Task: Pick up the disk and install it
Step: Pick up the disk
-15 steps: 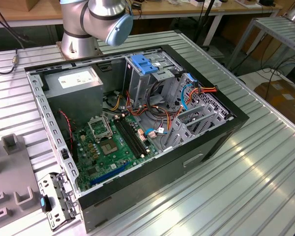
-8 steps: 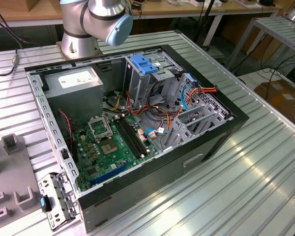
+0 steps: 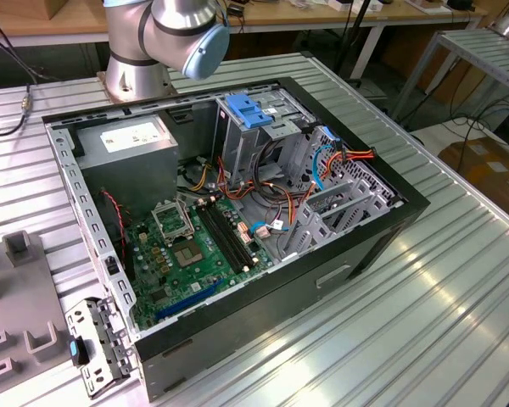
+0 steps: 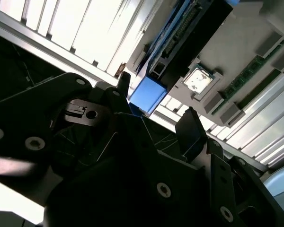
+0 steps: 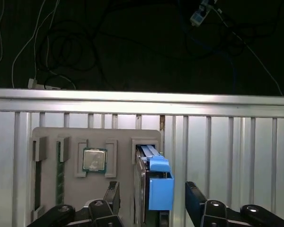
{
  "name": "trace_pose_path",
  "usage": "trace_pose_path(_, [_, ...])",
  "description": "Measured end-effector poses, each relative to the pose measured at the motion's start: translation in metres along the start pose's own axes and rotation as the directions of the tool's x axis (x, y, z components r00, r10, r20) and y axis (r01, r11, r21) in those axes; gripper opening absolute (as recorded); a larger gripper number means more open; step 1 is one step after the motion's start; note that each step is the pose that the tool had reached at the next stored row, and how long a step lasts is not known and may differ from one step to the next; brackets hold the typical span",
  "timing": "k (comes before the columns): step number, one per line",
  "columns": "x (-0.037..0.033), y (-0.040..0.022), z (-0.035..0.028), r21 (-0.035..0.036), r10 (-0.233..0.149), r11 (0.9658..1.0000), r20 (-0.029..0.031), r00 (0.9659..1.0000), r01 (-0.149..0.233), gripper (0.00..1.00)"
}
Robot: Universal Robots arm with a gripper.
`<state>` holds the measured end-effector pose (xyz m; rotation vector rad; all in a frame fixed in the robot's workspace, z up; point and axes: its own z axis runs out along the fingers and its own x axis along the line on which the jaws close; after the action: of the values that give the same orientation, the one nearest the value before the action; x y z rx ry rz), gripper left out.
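Observation:
The disk [image 5: 161, 191] stands on edge in a slot of a grey holder plate [image 5: 52, 135], its blue plastic rail facing the camera in the first wrist view. In the second wrist view the disk [image 4: 149, 94] appears as a blue block with the drive's dark body behind it. My gripper [image 5: 154, 201] is open and straddles the disk, one black finger [image 5: 112, 194] on each side with a small gap to the blue rail. The second wrist view shows the same gripper [image 4: 156, 101] with its fingers [image 4: 189, 124] apart around the blue end.
The holder plate also carries a processor chip [image 5: 94, 159] and memory sticks [image 5: 38, 182]. It lies on a ribbed aluminium table [image 5: 227, 142] whose edge meets dark floor with cables. In the exterior view stands the open computer case [image 3: 237, 212], with a blue latch on its drive cage [image 3: 250, 110] and a grey power supply [image 3: 131, 144].

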<state>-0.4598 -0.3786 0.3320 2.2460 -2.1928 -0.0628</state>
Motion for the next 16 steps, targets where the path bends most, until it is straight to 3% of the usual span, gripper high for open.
trace_pose_path(11, [-0.0017, 0.0011, 0.0238, 0.0004, -0.007, 1.0, -0.0001, 1.0, 0.007, 0.66])
trace_pose_path(16, [-0.0014, 0.0015, 0.0351, 0.0012, -0.007, 1.0, 0.0047, 1.0, 0.007, 0.66])
